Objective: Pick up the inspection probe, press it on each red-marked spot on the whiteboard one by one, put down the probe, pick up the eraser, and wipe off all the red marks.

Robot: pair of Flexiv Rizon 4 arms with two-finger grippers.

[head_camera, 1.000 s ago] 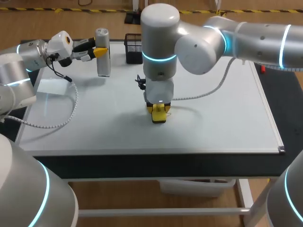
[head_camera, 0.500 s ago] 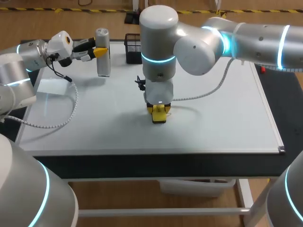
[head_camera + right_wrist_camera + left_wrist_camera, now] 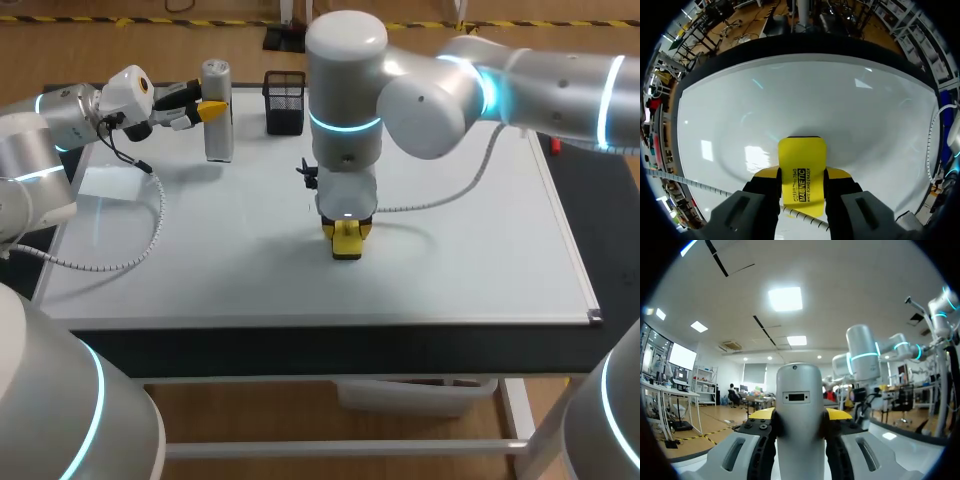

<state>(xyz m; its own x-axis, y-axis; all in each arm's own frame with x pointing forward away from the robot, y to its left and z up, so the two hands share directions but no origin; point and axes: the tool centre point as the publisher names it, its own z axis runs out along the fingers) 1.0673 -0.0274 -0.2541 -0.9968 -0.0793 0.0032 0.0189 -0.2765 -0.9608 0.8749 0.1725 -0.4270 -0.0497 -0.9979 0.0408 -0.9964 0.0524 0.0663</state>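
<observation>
The silver inspection probe (image 3: 217,125) stands upright over the far left of the whiteboard (image 3: 470,240), and my left gripper (image 3: 207,109) is shut on its upper part. In the left wrist view the probe (image 3: 799,415) fills the gap between the yellow-tipped fingers (image 3: 761,414). My right gripper (image 3: 346,238) points down at the board's near middle, shut on the yellow eraser (image 3: 347,244). The right wrist view shows the eraser (image 3: 801,162) clamped between the fingers, its far end against the whiteboard (image 3: 805,95). I see no red marks on the board.
A black mesh holder (image 3: 285,102) stands at the board's far edge, just right of the probe. A small red object (image 3: 556,147) lies beyond the board's right edge. A grey cable (image 3: 440,195) loops from the right wrist over the board.
My right arm has slid the eraser a little to the right along the board. The left arm and the probe have kept still.
</observation>
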